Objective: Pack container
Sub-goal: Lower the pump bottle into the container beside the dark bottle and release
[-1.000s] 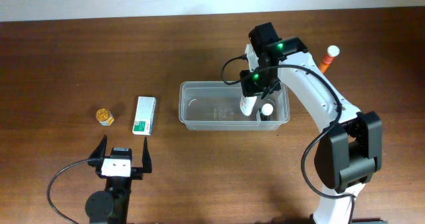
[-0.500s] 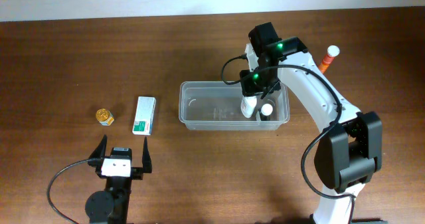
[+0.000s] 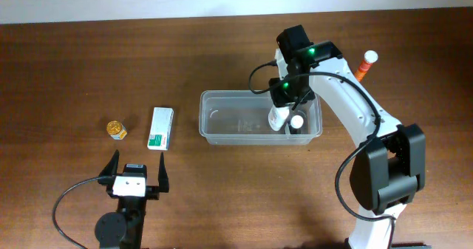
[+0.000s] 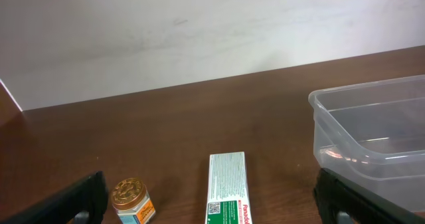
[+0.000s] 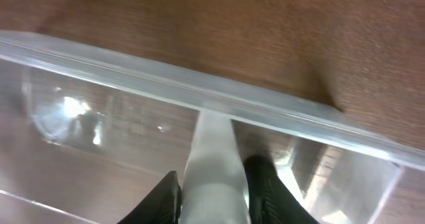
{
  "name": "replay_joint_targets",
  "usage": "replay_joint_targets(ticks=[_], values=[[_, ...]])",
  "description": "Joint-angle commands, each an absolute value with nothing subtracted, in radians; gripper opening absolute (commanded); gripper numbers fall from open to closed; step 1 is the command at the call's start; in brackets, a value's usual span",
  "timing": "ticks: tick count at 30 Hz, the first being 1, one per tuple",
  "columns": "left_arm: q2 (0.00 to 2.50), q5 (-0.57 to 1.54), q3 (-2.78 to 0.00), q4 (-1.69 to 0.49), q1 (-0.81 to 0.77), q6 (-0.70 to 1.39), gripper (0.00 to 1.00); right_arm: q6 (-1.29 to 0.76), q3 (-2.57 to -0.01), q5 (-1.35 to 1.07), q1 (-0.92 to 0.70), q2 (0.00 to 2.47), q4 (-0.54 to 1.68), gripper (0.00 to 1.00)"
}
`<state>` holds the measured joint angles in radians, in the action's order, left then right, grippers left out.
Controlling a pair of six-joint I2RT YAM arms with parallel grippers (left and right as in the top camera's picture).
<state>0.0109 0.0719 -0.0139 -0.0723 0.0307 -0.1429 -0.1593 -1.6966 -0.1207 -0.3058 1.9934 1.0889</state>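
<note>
The clear plastic container sits mid-table; its left end shows in the left wrist view and its rim in the right wrist view. My right gripper reaches down into its right end, shut on a white bottle, which fills the space between the jaws in the right wrist view. A second bottle with a white cap stands beside it in the container. My left gripper is open and empty near the front edge, its jaws wide apart.
A green-and-white box and a small gold-lidded jar lie left of the container; both show in the left wrist view, the box and the jar. An orange bottle with a white cap lies at the far right.
The white bottle in my right gripper has moved slightly to the right in the container. The left arm has not moved.
</note>
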Motion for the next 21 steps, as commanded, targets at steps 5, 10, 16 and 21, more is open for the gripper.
replay_joint_targets(ticks=[5,10,16,21], values=[[0.005,0.083,-0.009,-0.075,0.036,-0.159,0.99,-0.167,-1.694,-0.066,-0.313,1.988,1.092,0.3],[0.005,0.083,-0.009,-0.075,0.036,-0.159,0.99,-0.175,-1.694,-0.075,-0.314,1.988,1.098,0.3],[0.005,0.083,-0.009,-0.075,0.036,-0.159,1.0,-0.174,-1.694,-0.079,-0.314,1.988,1.108,0.25],[0.005,0.083,-0.009,-0.075,0.036,-0.159,0.99,-0.175,-1.694,-0.061,-0.313,1.988,1.106,0.25]])
